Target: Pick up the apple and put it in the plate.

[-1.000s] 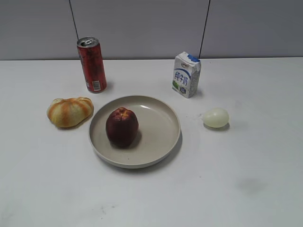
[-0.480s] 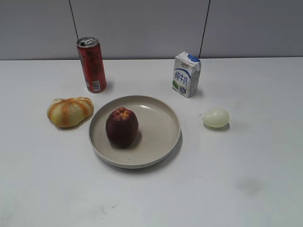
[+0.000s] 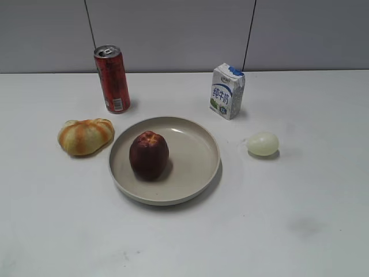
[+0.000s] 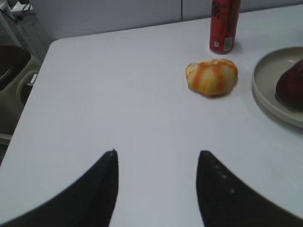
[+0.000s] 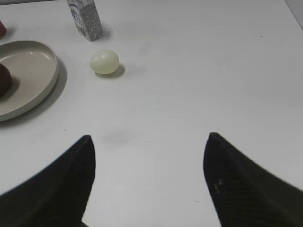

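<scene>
The dark maroon apple [image 3: 149, 154] sits upright in the left half of the beige plate [image 3: 196, 156] at the table's middle. In the left wrist view the apple [image 4: 291, 87] and the plate's rim [image 4: 265, 92] show at the right edge. In the right wrist view the plate [image 5: 33, 71] and a sliver of the apple [image 5: 4, 80] are at the left edge. My left gripper [image 4: 157, 153] is open and empty over bare table, left of the plate. My right gripper [image 5: 149, 137] is open and empty over bare table, right of the plate. Neither gripper shows in the exterior view.
An orange-striped bread roll [image 3: 85, 136] lies just left of the plate. A red can [image 3: 112, 79] stands behind it. A small milk carton [image 3: 227, 90] stands behind the plate on the right. A pale egg-shaped object [image 3: 263, 143] lies right of the plate.
</scene>
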Robot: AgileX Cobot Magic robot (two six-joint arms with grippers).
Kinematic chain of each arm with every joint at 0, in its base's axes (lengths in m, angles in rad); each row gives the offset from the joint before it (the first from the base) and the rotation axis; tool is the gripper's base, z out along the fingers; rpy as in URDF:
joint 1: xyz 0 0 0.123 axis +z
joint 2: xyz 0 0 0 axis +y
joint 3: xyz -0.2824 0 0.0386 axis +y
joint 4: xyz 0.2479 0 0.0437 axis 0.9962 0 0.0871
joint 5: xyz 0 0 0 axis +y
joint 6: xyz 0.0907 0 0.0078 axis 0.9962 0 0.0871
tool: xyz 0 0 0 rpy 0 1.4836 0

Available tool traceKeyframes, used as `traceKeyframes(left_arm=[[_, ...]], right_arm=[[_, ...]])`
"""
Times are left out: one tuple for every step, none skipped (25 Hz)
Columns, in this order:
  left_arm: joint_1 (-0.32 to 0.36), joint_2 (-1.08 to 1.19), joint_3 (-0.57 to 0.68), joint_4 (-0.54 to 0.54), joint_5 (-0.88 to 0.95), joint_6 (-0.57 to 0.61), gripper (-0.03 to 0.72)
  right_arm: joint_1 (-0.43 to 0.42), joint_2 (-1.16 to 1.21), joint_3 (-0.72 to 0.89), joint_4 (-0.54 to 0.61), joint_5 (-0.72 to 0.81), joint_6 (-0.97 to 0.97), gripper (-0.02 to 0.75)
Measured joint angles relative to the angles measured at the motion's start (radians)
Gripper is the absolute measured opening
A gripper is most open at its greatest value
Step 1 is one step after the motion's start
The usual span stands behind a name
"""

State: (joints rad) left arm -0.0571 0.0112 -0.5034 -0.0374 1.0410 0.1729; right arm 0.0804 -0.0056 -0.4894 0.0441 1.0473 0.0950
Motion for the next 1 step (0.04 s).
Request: traceKeyframes(left_arm=[[0.0, -0.011, 0.0, 0.0, 0.0, 0.0, 0.399]], right_arm=[[0.0, 0.0, 0.0, 0.0, 0.0, 0.0, 0.571]])
